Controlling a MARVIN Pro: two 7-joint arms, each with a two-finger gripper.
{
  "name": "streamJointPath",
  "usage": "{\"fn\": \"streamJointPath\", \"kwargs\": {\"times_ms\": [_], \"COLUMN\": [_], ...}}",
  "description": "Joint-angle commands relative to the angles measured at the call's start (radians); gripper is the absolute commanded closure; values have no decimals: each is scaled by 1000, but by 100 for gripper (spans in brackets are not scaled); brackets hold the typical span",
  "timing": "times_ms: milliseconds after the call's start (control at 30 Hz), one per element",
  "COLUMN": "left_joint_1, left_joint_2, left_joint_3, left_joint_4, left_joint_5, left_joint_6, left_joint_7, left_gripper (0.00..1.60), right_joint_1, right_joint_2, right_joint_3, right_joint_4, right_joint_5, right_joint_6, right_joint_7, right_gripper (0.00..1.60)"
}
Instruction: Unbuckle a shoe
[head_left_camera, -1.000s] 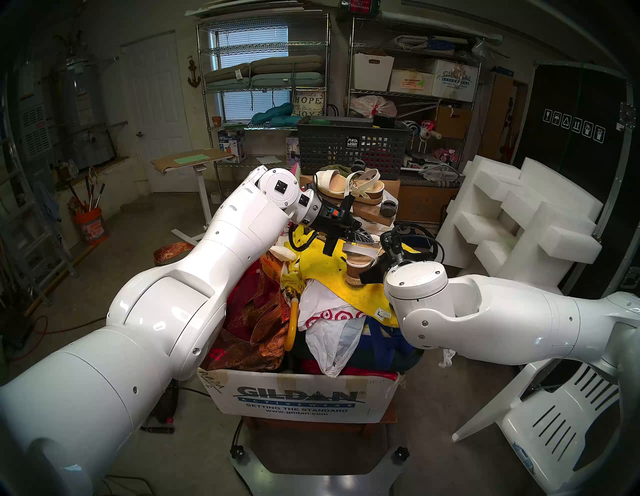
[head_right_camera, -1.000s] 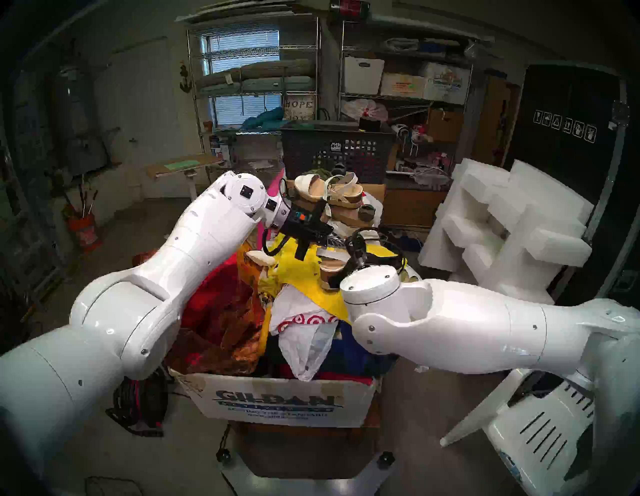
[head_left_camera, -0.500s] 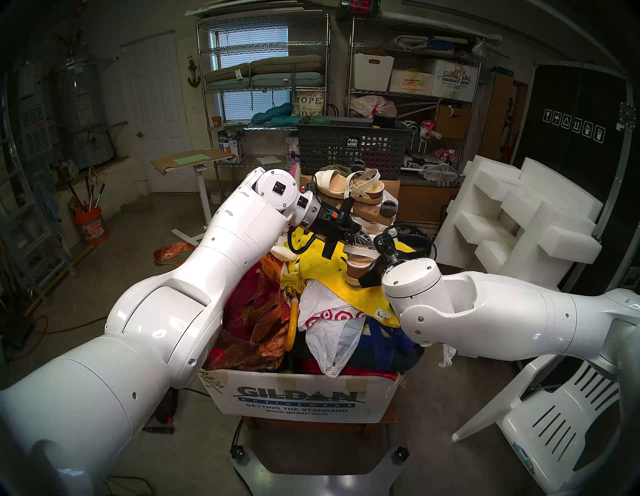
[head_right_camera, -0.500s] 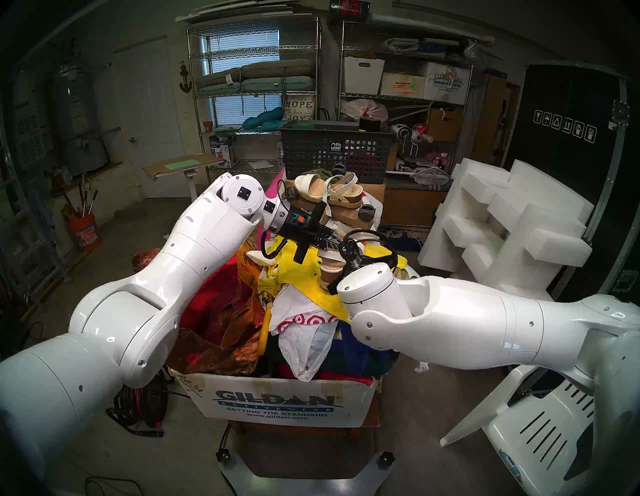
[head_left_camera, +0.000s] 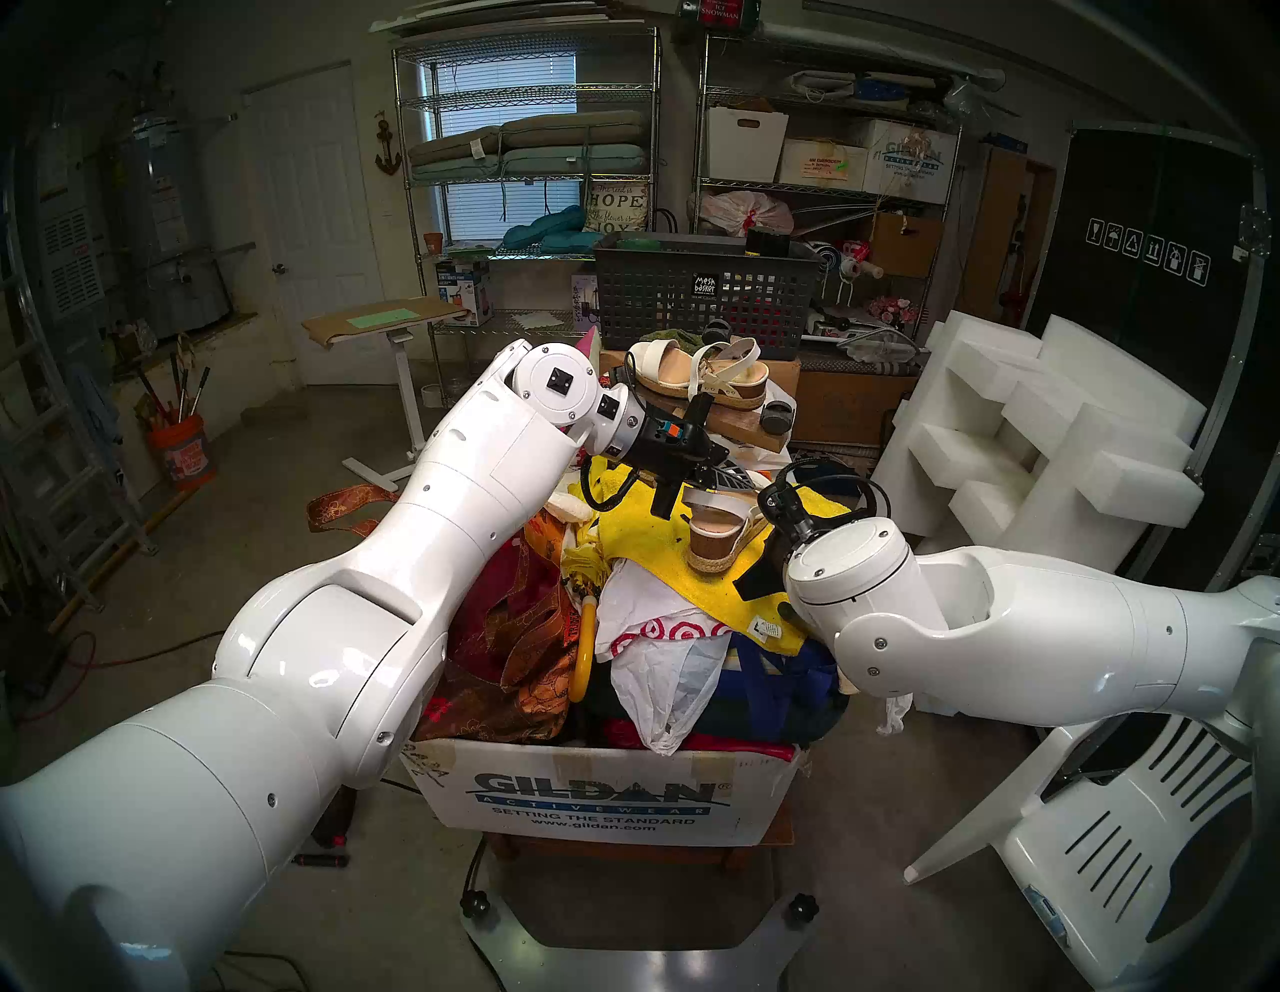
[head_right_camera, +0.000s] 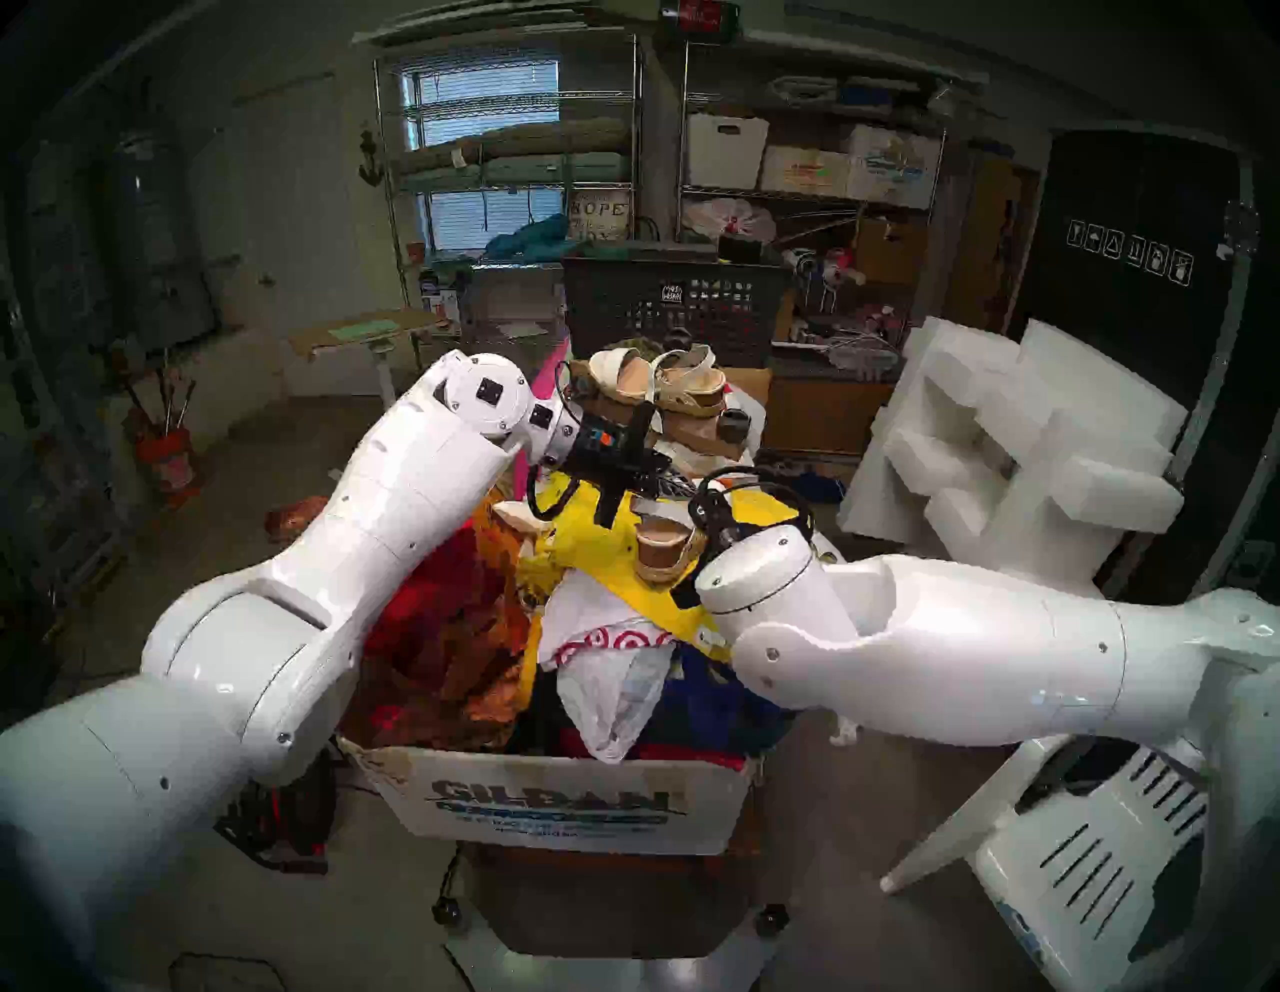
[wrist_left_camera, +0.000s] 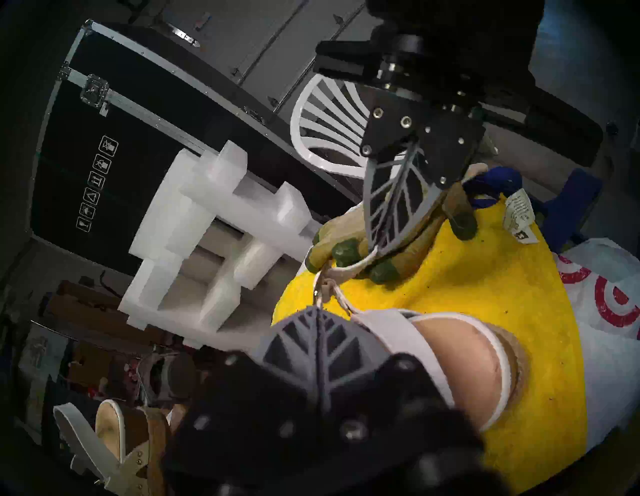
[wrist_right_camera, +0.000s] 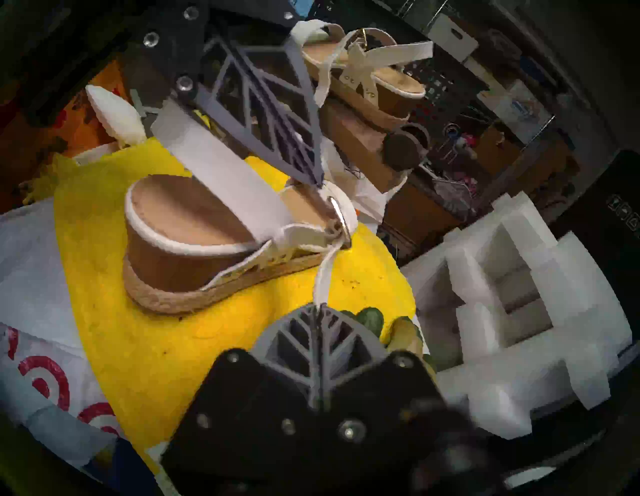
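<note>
The shoe (wrist_right_camera: 194, 235), a wedge sandal with white straps, a brown heel and a jute sole, stands on a yellow cloth (head_left_camera: 651, 547) atop the pile. My left gripper (wrist_left_camera: 317, 308) is shut on the ankle strap right beside the metal buckle (wrist_right_camera: 337, 211). In the right wrist view the left gripper (wrist_right_camera: 318, 182) comes down from above. My right gripper (wrist_right_camera: 320, 306) is shut on the strap's free end (wrist_right_camera: 323, 277), which runs taut from the buckle. The left wrist view shows the right gripper (wrist_left_camera: 375, 246) opposite, pinching the thin strap. The shoe (head_left_camera: 720, 540) sits between both wrists.
The twin sandal (head_left_camera: 699, 374) rests on a wooden board behind. A green-tipped work glove (wrist_left_camera: 346, 249) lies under the right gripper. The pile fills a Gildan cardboard box (head_left_camera: 596, 796). A dark mesh basket (head_left_camera: 699, 291), white foam blocks (head_left_camera: 1039, 443) and a white plastic chair (head_left_camera: 1108, 831) surround it.
The right arm has swung a little to the right and back with the strap end in its grip. The left gripper shifted slightly right. More of the shoe's heel shows.
</note>
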Motion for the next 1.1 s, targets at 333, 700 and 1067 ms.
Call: {"fn": "streamJointPath", "kwargs": {"times_ms": [333,700,1067], "left_joint_1": [4,4,-29], "left_joint_2": [12,11,3], "left_joint_3": [-9,-7,-12], "left_joint_4": [-44,-57,-12], "left_joint_5": [-7,-12,27], "left_joint_6": [-1,11,-19], "left_joint_7": [0,-11,36], "left_gripper": [160,160,141], "right_joint_1": [36,48,56], "right_joint_2": [-27,-25,-37], "right_joint_3": [3,-6,-2], "right_joint_4": [87,129,151], "right_joint_5": [-88,-136,-163], "right_joint_6": [-25,-23,-15], "right_joint_7": [103,195,241], "right_gripper": [160,160,160]}}
